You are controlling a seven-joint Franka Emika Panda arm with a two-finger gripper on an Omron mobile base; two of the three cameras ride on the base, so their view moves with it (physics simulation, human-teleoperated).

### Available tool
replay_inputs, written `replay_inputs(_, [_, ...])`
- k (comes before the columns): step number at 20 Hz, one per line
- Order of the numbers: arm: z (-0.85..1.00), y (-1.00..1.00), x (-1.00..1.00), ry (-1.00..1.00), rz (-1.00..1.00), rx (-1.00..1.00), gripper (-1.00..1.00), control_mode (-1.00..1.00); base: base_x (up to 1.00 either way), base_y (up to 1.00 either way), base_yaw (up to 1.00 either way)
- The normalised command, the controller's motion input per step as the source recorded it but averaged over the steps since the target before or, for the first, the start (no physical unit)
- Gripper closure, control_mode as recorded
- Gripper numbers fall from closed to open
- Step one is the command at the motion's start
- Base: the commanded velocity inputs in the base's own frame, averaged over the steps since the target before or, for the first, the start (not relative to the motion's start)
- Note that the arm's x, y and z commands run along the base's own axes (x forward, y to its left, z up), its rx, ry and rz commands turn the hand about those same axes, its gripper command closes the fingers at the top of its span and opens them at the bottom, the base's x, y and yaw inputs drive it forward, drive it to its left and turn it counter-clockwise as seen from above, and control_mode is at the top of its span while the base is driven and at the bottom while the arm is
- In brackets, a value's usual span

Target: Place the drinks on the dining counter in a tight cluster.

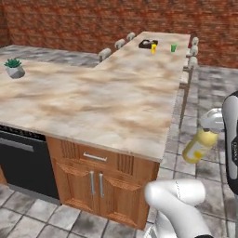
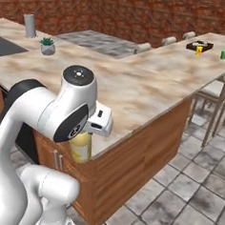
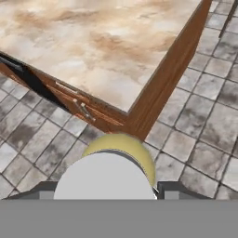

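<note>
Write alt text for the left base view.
A yellow juice bottle hangs tilted in the robot's pincer above the tiled floor, right of a long marbled counter. Far down the counter stand a yellow cup and a green cup; a potted plant sits at left.

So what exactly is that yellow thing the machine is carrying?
It is a stubby yellow juice bottle with a pale cap and a light label, plastic by the look of it. The gripper holds it near the cap, so it hangs tilted in the air beside the corner of the dining counter, above the tiled floor, touching neither. In the hand view its rounded pale top sits between the two dark fingertips.
</note>
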Motion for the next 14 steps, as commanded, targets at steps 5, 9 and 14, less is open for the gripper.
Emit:
replay_inputs(5, [0.00,0.00,0.00,0.00,0.00,0.00,1.00,1.00,0.67,-1.00,0.35])
replay_inputs(9, [0.00,0.00,0.00,0.00,0.00,0.00,1.00,1.00,0.68,-1.00,0.32])
replay_inputs(14, [0.00,0.00,0.00,0.00,0.00,0.00,1.00,1.00,0.60,-1.00,0.29])
